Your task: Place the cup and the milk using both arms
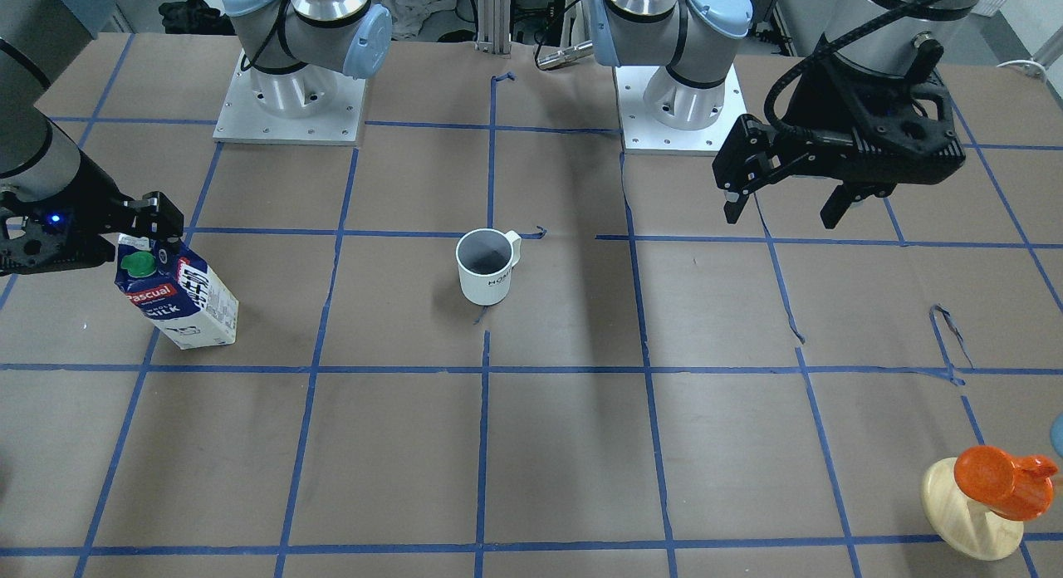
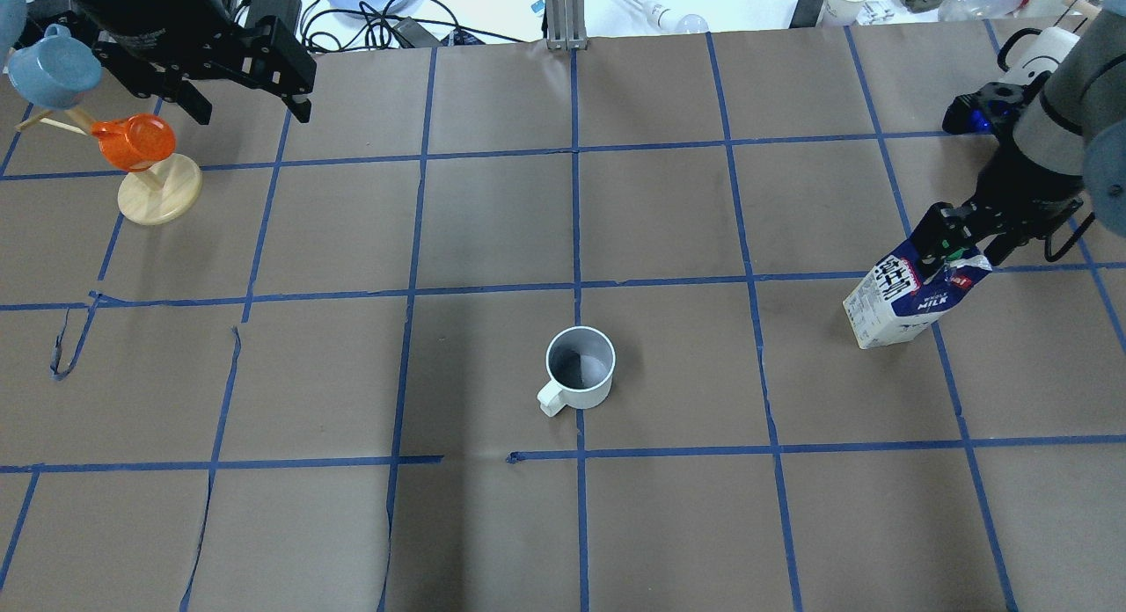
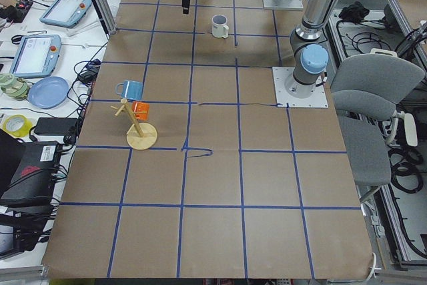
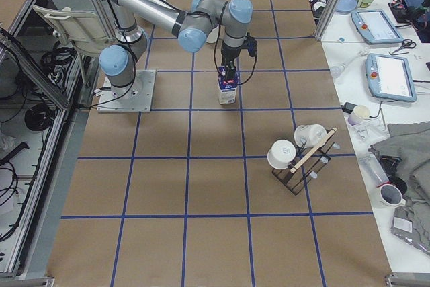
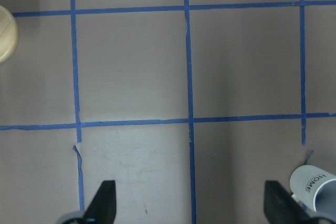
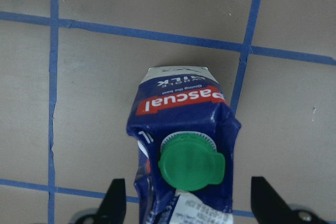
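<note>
The white cup [image 1: 486,266] stands upright at the table's middle, handle toward the robot; it also shows in the overhead view [image 2: 578,366] and at the lower right of the left wrist view [image 5: 313,184]. The milk [image 1: 187,300] stands on the table at the robot's right [image 2: 897,300]. My right gripper [image 1: 151,221] is open, with its fingers [image 6: 116,200] on either side of the carton's green-capped top [image 6: 191,161], close to it but apart. My left gripper [image 1: 781,217] is open and empty, hovering high over the table's left side [image 2: 253,111], far from the cup.
A wooden stand [image 2: 158,199] holding an orange cup [image 2: 136,142] and a blue cup [image 2: 53,67] is at the far left, well away from my left gripper. A rack of white mugs [image 4: 302,156] is beyond the milk. The arm bases [image 1: 291,105] are bolted along the robot's edge.
</note>
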`<action>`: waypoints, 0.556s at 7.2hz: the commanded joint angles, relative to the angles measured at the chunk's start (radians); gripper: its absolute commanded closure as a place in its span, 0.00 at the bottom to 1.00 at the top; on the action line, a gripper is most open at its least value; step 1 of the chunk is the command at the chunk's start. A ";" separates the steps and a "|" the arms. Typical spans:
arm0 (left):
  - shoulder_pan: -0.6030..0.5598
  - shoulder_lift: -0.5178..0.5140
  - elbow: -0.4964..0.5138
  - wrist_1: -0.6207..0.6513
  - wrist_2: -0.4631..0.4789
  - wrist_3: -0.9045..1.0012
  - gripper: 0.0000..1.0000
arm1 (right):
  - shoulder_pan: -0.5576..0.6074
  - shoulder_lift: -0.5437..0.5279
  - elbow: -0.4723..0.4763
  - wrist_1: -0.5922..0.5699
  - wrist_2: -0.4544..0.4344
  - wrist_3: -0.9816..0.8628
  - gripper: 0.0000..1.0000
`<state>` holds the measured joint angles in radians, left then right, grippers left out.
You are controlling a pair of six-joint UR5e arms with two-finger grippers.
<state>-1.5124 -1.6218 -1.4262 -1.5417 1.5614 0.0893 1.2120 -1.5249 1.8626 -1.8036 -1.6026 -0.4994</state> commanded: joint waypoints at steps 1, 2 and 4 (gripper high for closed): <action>0.000 0.000 0.001 0.000 -0.001 0.001 0.00 | 0.000 0.003 0.001 -0.005 0.003 0.002 0.48; 0.000 0.000 0.001 0.002 -0.001 0.001 0.00 | 0.000 0.002 -0.006 0.001 0.000 0.004 0.56; 0.001 -0.001 0.001 0.002 -0.001 0.001 0.00 | 0.006 -0.009 -0.022 0.012 0.000 0.024 0.56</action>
<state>-1.5116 -1.6216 -1.4251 -1.5403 1.5601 0.0905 1.2130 -1.5277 1.8504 -1.7976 -1.6028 -0.4895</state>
